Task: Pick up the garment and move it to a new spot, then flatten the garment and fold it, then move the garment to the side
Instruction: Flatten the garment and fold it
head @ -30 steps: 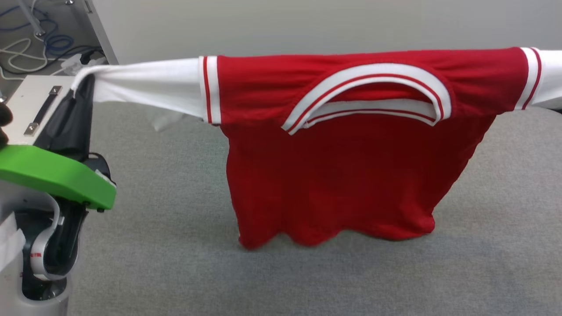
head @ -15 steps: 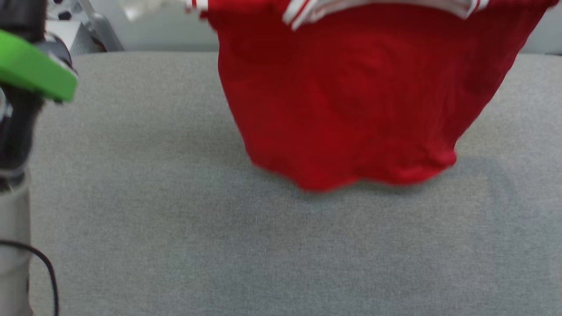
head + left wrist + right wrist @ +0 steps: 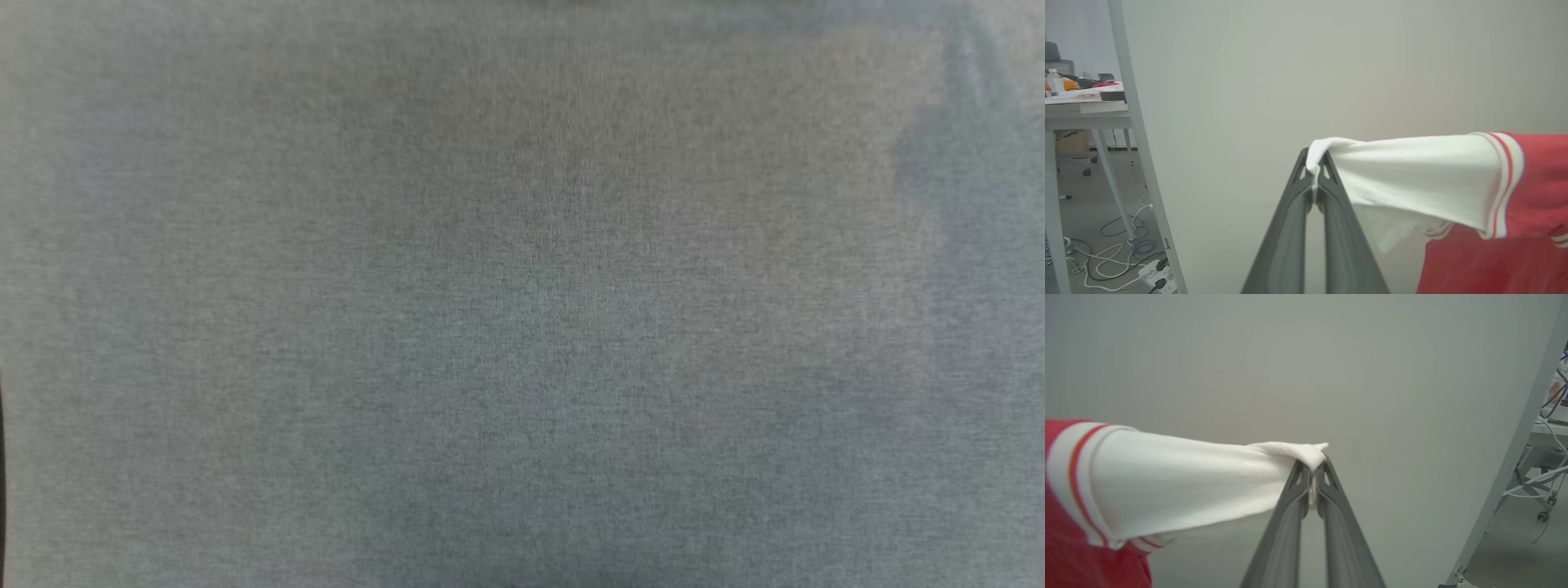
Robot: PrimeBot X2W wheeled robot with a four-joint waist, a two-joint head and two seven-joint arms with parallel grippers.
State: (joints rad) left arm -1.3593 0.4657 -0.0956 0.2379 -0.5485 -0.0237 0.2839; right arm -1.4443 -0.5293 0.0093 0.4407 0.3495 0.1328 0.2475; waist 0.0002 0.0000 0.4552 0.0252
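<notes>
Holding the garment [image 3: 1457,183] aloft, stretched sideways between both claws. Pinched at one white sleeve tip by the left gripper [image 3: 1315,176], clamped tight on the cloth; pinched likewise at the other sleeve tip by the right gripper [image 3: 1312,470]. Red body sagging below and inward of each claw. Pale wall [image 3: 1372,61] beyond each claw. Could lose a cuff under too hard a pull apart or a jerky lowering, then dangle crumpled from one claw.
</notes>
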